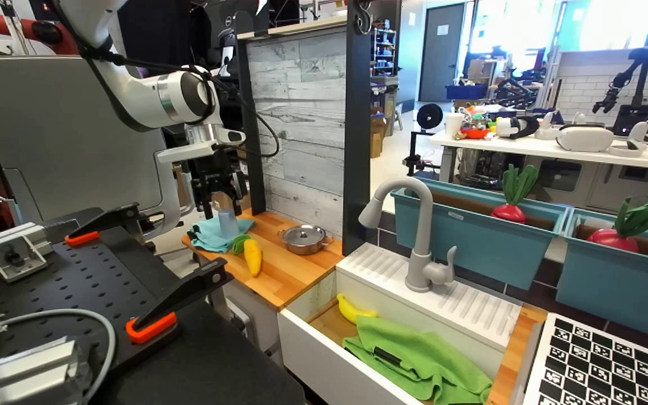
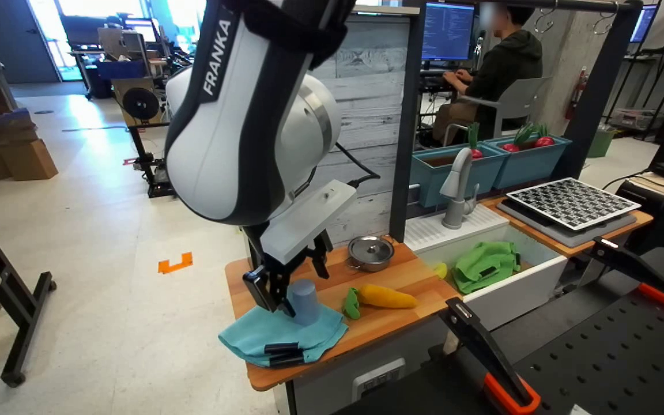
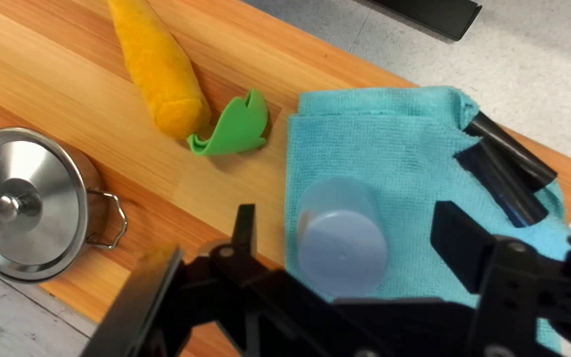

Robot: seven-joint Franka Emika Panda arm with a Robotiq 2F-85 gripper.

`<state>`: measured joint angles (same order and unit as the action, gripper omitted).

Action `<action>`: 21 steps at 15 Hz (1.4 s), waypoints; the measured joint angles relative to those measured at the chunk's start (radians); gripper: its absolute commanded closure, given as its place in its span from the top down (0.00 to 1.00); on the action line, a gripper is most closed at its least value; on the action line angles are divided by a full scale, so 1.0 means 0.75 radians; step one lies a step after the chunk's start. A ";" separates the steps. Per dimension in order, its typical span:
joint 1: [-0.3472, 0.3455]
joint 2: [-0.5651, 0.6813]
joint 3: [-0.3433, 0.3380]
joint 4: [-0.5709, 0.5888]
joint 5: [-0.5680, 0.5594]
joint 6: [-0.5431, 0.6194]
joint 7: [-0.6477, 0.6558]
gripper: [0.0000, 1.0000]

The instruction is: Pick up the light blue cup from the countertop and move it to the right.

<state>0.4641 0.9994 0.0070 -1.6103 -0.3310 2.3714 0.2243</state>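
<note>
The light blue cup [image 1: 228, 224] stands upside down, closed end up, on a folded teal cloth [image 1: 211, 236] at the end of the wooden countertop [image 1: 296, 275]. It also shows in an exterior view [image 2: 305, 302] and in the wrist view [image 3: 342, 253]. My gripper [image 1: 223, 214] points down at the cup from above in both exterior views [image 2: 306, 294]. In the wrist view the fingers of the gripper [image 3: 346, 218] are wide apart, one on each side of the cup, with gaps on both sides. The jaws hold nothing.
A yellow toy carrot with a green top [image 3: 161, 69] lies beside the cloth. A lidded metal pot [image 3: 28, 203] stands near the back panel [image 1: 307, 129]. Beyond are the white sink [image 1: 329, 354] with a green cloth [image 1: 425, 354] and the grey tap [image 1: 422, 225].
</note>
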 measured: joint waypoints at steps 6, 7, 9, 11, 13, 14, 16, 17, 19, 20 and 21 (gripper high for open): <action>0.000 0.009 -0.008 0.025 0.000 0.000 -0.027 0.21; 0.000 0.009 -0.008 0.026 0.000 0.000 -0.030 0.21; 0.000 0.009 -0.008 0.025 0.000 0.001 -0.033 0.21; 0.000 0.005 -0.008 0.021 0.000 0.004 -0.037 0.21; -0.002 -0.010 -0.008 0.004 0.000 0.006 -0.041 0.21; -0.004 -0.022 -0.008 -0.012 0.000 0.009 -0.042 0.21; -0.014 -0.059 -0.009 -0.059 0.000 0.014 -0.044 0.21; -0.022 -0.082 -0.011 -0.088 0.000 0.018 -0.045 0.21; -0.045 -0.137 -0.022 -0.159 0.000 0.031 -0.047 0.21; -0.060 -0.167 -0.027 -0.197 0.000 0.032 -0.048 0.21; -0.079 -0.198 -0.032 -0.236 0.000 0.035 -0.049 0.21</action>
<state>0.4047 0.8506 -0.0170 -1.7871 -0.3308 2.3973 0.1879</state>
